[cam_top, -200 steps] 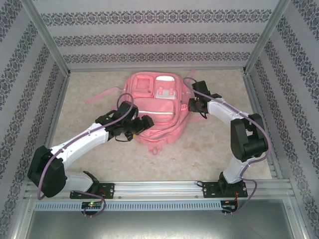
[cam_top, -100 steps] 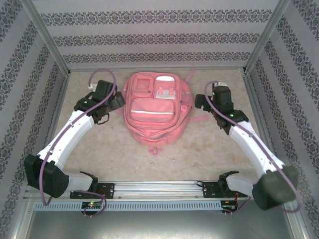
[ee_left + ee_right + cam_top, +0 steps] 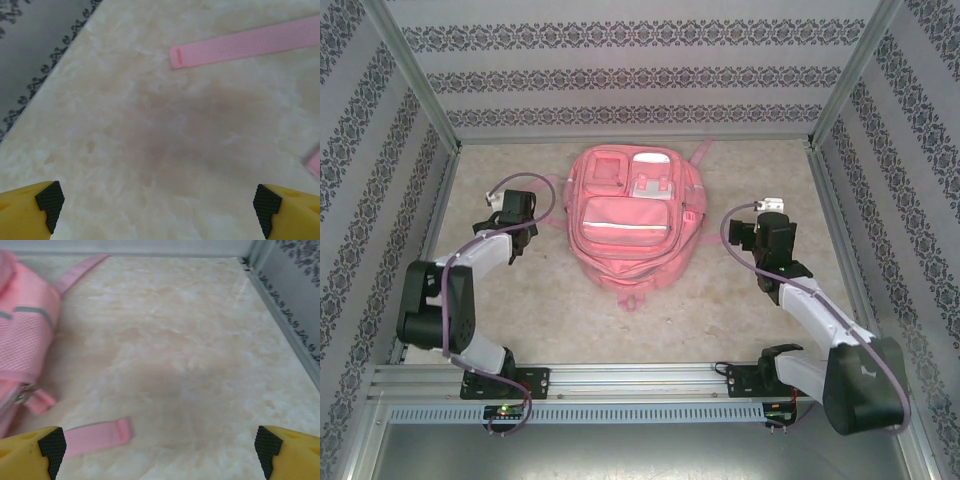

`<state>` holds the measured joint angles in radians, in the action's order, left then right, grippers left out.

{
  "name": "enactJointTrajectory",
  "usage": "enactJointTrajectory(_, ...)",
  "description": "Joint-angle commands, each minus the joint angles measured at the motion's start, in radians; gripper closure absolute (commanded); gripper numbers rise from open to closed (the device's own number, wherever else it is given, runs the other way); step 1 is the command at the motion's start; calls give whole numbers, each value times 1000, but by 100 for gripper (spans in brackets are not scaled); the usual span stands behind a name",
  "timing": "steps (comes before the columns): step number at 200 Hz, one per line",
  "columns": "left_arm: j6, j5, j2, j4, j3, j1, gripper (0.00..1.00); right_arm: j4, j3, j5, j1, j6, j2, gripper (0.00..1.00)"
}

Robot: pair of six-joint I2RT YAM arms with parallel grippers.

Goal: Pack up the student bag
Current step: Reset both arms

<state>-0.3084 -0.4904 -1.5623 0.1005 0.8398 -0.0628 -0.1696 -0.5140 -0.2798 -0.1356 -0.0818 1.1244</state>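
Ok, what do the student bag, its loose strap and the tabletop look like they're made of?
The student bag: soft matte pink fabric, probably woven synthetic; it sags and creases, and one side looks like mesh. The strap: flat matte pink webbing, with a stitch line near its end. The tabletop: hard, smooth and faintly glossy with a beige marble pattern; whether it is stone or printed laminate, I cannot tell.

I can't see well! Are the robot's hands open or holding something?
Left gripper: open, holding nothing.
Right gripper: open, holding nothing.
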Motion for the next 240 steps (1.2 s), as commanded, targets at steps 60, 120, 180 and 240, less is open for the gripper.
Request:
enactJointTrajectory(60, 257, 318, 3, -606, -241, 41, 0, -490, 19, 20, 40, 75, 348, 2)
enactJointTrajectory(120, 306, 509, -5, -942, -429, 66, 0, -739, 139, 139, 85, 58, 381, 2)
enactJointTrajectory(180, 302, 501, 2, -928, -425, 64, 0, -736, 137, 150, 91, 55, 384, 2)
enactJointTrajectory(240, 302, 500, 1, -925, -424, 65, 0, -734, 135, 166, 98, 51, 383, 2)
